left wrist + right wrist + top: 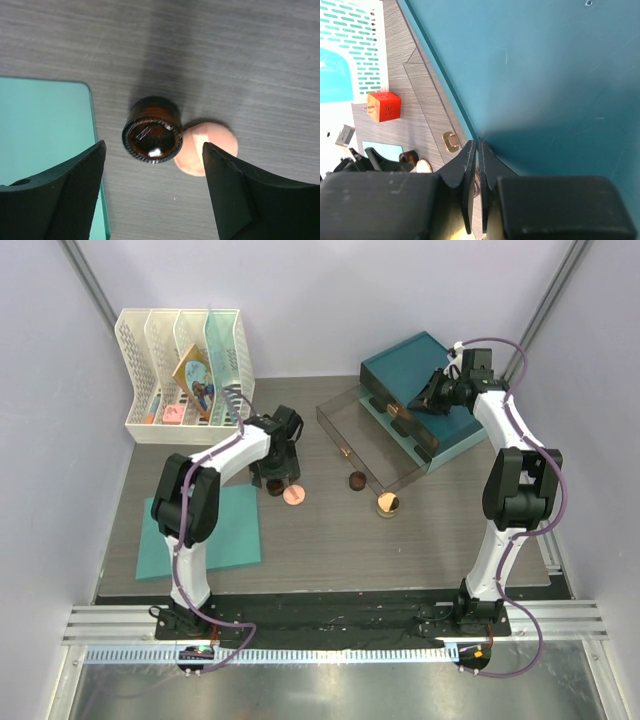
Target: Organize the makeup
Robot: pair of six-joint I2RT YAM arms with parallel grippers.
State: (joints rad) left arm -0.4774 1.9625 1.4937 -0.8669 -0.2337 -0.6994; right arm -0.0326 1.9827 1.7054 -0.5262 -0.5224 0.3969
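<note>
A dark brown round jar point(152, 131) stands on the grey table with a pink round compact point(207, 147) touching its right side. My left gripper point(153, 148) is open just above them, its fingers on either side of the jar; in the top view the jar shows at its fingertips, and the compact point(294, 495) shows beside it. A second dark brown jar point(356, 481) and a gold-lidded jar point(387, 503) stand to the right. My right gripper point(477, 148) is shut, its tips at the left edge of the teal box point(550, 75). I cannot tell if it pinches that edge.
A flat teal mat point(205, 530) lies at the front left. A white rack point(185, 375) with a picture card stands at the back left, a red cube point(384, 106) by it. A clear tray point(370, 435) with a gold latch point(451, 141) adjoins the teal box point(425, 400).
</note>
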